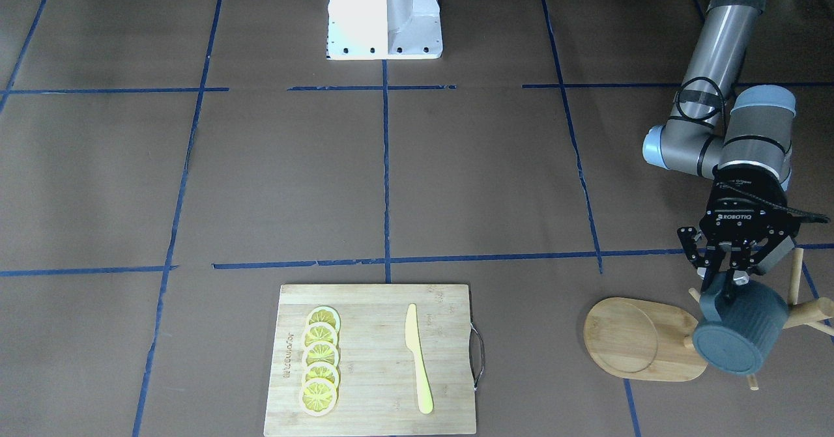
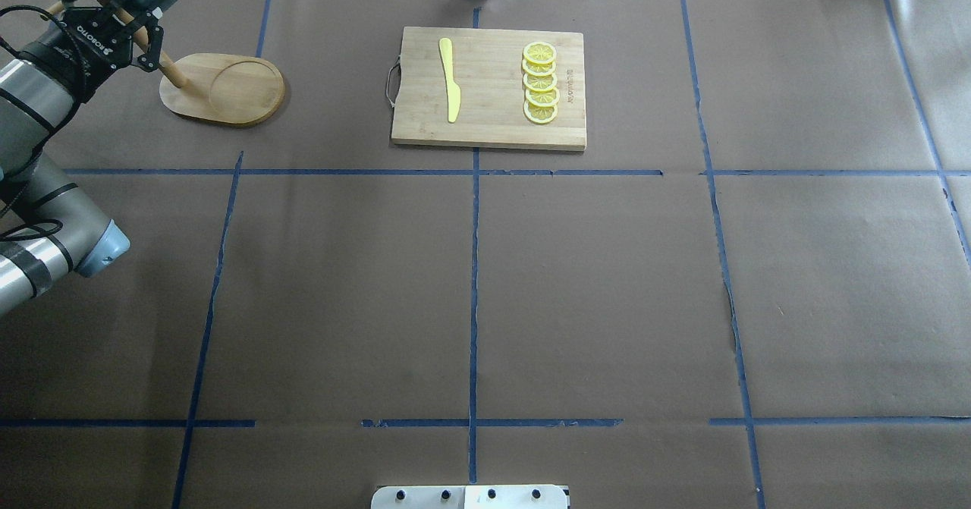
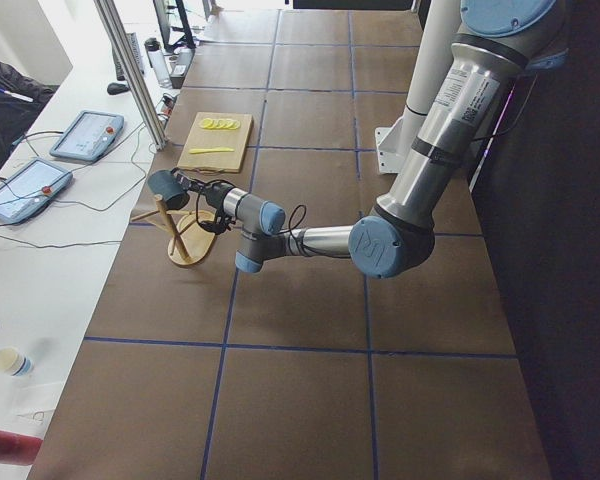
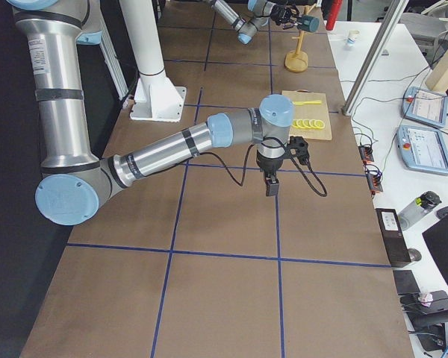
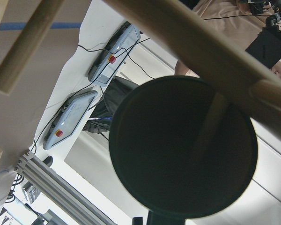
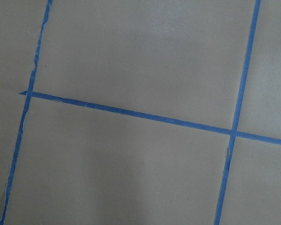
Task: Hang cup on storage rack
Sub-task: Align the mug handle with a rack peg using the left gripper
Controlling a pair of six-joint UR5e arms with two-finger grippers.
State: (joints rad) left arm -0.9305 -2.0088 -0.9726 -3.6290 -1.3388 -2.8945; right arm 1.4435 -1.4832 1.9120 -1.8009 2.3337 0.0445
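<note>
**Cup** (image 1: 743, 326): dark blue-grey, ribbed. It is off the table (image 1: 456, 183), tipped with its underside toward the operators' edge, and sits among the pegs (image 1: 811, 310) at the far left corner.

**Storage rack** (image 1: 635, 339): bamboo, with an oval foot resting on the table at that same corner. The post shows beside the cup.

**Left gripper** (image 1: 735, 274): the fingers are drawn in on the cup's handle (image 1: 709, 297), and they appear to be pinching it.

**Right gripper** (image 4: 271, 185): it points down over the right part of the table, well apart from the rack. It is spread wide.

**Step in hand:** hanging the cup with a peg inside its mouth. One peg tip (image 1: 693, 292) shows just beside the handle loop.

**Next move, as judged:** let the cup rest over the angled peg, then spread the fingers and draw back without nudging the rack. The rack looks light and could tip.
</note>
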